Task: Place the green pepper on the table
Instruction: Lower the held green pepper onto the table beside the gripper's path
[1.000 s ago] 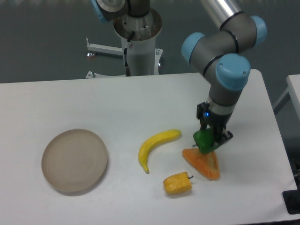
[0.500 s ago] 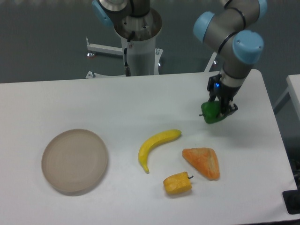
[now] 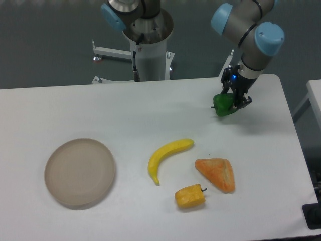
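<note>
The gripper [image 3: 231, 103] is clamped on the green pepper [image 3: 222, 105], holding it over the far right part of the table [image 3: 100, 110]. Nearer the front lie a banana [image 3: 168, 155], an orange wedge [image 3: 216, 173] and a yellow pepper [image 3: 190, 196], with a plate [image 3: 79, 172] off to the left.

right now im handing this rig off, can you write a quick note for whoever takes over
Gripper: shut on the green pepper, held over the far right part of the table.
Other things: banana, orange wedge and yellow pepper lie near the middle front; beige plate sits front left.
Done: green pepper is grasped.
Left: lower it onto a bare patch of table, open the fingers, withdraw. The pepper does not touch the surface yet.
</note>
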Robot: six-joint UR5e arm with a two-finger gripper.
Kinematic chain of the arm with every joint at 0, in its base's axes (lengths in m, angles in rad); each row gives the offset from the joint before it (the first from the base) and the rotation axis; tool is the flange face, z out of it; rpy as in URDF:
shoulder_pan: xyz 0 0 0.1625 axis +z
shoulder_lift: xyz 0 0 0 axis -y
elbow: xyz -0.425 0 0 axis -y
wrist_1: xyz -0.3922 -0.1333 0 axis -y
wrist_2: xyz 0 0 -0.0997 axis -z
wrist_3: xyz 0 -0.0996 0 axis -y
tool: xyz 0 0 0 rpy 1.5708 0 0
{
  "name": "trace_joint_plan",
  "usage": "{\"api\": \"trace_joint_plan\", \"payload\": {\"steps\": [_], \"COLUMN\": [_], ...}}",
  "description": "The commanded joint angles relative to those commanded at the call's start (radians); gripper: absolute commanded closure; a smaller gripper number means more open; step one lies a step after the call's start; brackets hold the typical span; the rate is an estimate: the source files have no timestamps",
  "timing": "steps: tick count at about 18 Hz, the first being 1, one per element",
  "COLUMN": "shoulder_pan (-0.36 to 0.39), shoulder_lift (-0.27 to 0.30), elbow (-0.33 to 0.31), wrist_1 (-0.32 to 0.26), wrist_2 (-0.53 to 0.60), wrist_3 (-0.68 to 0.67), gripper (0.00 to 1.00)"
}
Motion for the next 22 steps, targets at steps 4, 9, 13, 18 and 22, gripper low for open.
{"api": "trace_joint_plan", "payload": {"steps": [4,9,13,18,22], "shoulder_pan": [0.005,-0.003,0.000,-0.008,-0.012], "shoulder_lift": [0.000,0.000,0.000,0.002,0.012], "elbow": [-0.014,-0.028,-0.029,-0.035,-0.052], "wrist_1": [0.000,0.002,0.002,0.003,0.018], "wrist_2": [-0.009,-0.011,-0.009,-0.006,0.001], "wrist_3": [-0.025,-0.032,-0.032,-0.034,-0.034], "gripper": [0.63,0.63,0.62,0.61,0.58]}}
